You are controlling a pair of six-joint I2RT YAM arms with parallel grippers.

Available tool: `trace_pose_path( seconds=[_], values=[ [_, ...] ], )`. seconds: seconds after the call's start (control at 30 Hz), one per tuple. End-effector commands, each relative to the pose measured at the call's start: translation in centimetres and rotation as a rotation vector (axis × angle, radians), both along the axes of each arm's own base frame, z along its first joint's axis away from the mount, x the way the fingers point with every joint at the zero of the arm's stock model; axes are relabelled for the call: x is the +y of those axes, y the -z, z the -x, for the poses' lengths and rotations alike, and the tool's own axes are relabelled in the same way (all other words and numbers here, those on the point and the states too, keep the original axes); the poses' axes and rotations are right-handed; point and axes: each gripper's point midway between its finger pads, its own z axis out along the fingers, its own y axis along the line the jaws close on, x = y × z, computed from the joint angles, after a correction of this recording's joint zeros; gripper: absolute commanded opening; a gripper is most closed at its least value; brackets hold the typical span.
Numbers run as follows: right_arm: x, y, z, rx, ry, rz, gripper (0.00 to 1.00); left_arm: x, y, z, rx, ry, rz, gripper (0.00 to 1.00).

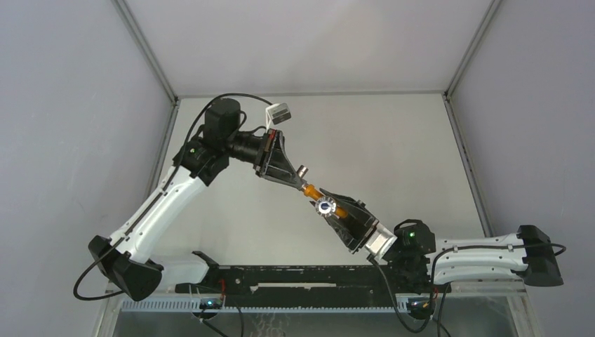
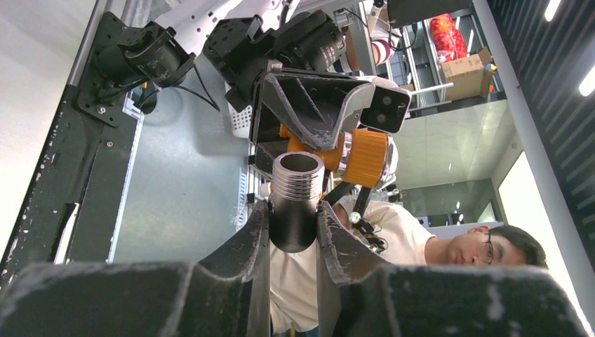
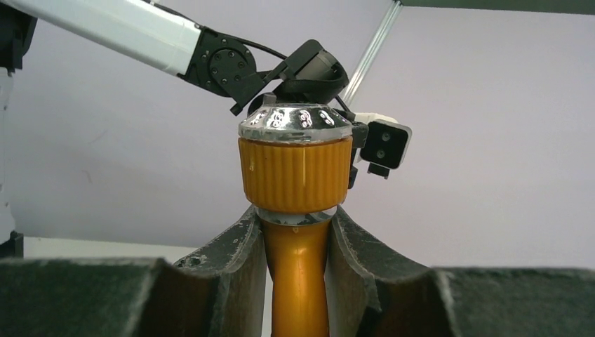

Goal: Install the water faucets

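My right gripper [image 3: 297, 232] is shut on the orange tap body [image 3: 297, 281], just under its ribbed orange knob with the silvery round end [image 3: 295, 119]. My left gripper [image 2: 293, 225] is shut on the grey threaded metal fitting [image 2: 296, 200]. In the top view both grippers meet above the table's middle: the left gripper [image 1: 298, 181] holds the fitting [image 1: 303, 171] right at one end of the orange tap [image 1: 324, 201], which the right gripper [image 1: 335, 208] holds from the lower right. In the left wrist view the orange tap [image 2: 358, 156] sits just beyond the fitting's open threaded mouth.
A black rail with cable ducting [image 1: 295, 281] runs along the near edge between the arm bases. White walls with metal corner posts [image 1: 147, 56] enclose the pale table [image 1: 393, 154]. A person [image 2: 477, 246] shows beyond the table in the left wrist view.
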Motion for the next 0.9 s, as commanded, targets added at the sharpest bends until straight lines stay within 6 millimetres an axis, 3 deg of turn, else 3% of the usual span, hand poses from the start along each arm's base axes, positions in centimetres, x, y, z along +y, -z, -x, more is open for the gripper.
trace_pose_path(
  seconds=[0.0, 0.17, 0.33, 0.87],
  values=[
    [0.8, 2.0, -0.8, 0.15, -0.054, -0.024, 0.0, 0.7, -4.1, 2.6, -0.138, 0.063, 0.112, 0.0],
    [0.1, 1.4, -1.4, 0.283, -0.121, -0.133, 0.0, 0.7, -5.1, 2.7, -0.181, 0.035, 0.154, 0.0],
    [0.0, 1.1, -1.6, 0.381, -0.171, -0.192, 0.0, 0.5, -4.8, 2.3, -0.179, 0.019, 0.153, 0.0],
    [-0.4, 0.2, -1.4, 0.595, -0.342, -0.221, 0.0, -0.6, -4.6, 0.2, -0.283, -0.102, 0.228, 0.0]
  ],
)
